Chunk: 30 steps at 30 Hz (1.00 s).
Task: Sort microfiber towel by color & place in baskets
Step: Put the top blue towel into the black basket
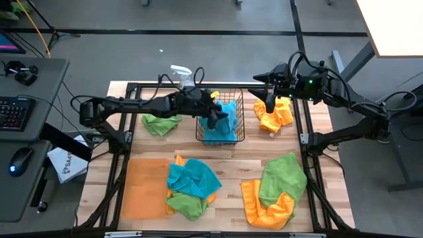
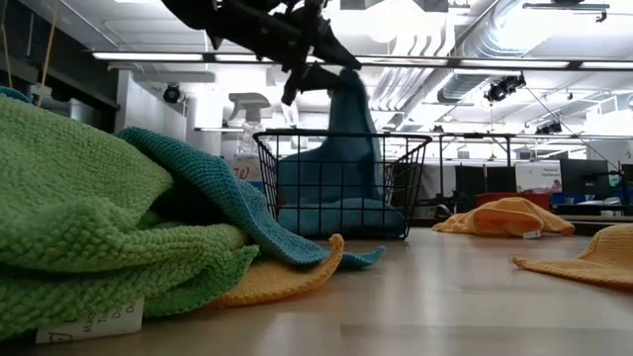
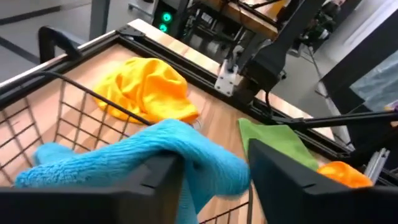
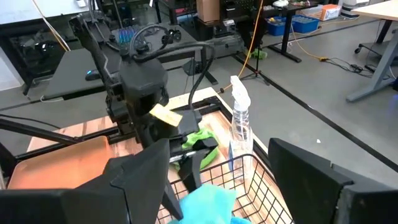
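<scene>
At the table's near-left corner the flat orange tray point(image 1: 147, 188) lies bare, with a heap of blue, green and orange towels point(image 1: 192, 187) touching its right edge. Farther back on the left side a green towel point(image 1: 160, 123) lies crumpled, just beside the left arm, and a clear spray bottle point(image 1: 183, 75) stands at the back edge beyond that arm. Over the black wire basket point(image 1: 220, 120) the left gripper point(image 1: 217, 115) hangs with its fingers point(image 3: 155, 180) opening around a blue towel point(image 1: 226, 118) — the cloth is still between them and drapes down from the fingertips into the basket, where its lower end rests on the basket floor, as the low view shows. Past those fingers, on the far side of the basket wall, an orange towel point(image 1: 273, 114) lies bunched on the wood. Above that orange towel sits the right gripper point(image 1: 269, 100), its two fingers point(image 4: 140, 177) spread wide apart and holding nothing — between them its wrist view shows the basket, the blue cloth and the left arm. Toward the near-right corner a green towel point(image 1: 284, 176) lies over another orange towel point(image 1: 266, 207), both well apart from either gripper.
</scene>
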{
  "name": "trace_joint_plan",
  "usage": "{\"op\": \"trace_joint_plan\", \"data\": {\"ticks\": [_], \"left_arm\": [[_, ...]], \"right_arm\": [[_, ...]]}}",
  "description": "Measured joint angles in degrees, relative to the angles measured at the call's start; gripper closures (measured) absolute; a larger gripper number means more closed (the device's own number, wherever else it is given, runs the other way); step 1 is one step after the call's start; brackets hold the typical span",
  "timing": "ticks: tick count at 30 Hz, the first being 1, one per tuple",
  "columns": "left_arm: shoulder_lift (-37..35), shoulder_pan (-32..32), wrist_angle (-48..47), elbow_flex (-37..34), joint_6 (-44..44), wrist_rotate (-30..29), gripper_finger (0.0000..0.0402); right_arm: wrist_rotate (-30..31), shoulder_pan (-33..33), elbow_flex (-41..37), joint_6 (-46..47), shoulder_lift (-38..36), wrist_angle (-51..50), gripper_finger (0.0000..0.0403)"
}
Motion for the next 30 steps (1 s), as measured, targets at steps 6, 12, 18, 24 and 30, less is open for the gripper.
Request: {"op": "trace_joint_plan", "data": {"ticks": [6,12,18,24,30], "left_arm": [[-4.09,1.81,-4.19,0.00,-0.45,4.59,0.0157],[-7.26,1.82,-13.23,0.07,-0.40,8.45,0.0147],[-7.23,-0.18,-26.48,1.12,3.17,9.01,0.0147],[-12.49,0.41,-49.51,5.85,8.04,1.28,0.0147],[-17.44,2.12,-59.13,-1.01,-0.80,1.47,0.0147]], "right_arm": [[0.02,0.00,0.00,-0.04,0.00,0.00,0.0132],[0.02,0.00,0.00,-0.04,0.00,-0.01,0.0132],[0.11,0.00,0.00,-0.04,0.00,0.00,0.0132],[0.13,0.00,-0.02,-0.06,0.02,-0.02,0.0132],[0.11,0.00,-0.02,-0.05,0.02,-0.04,0.0132]]}}
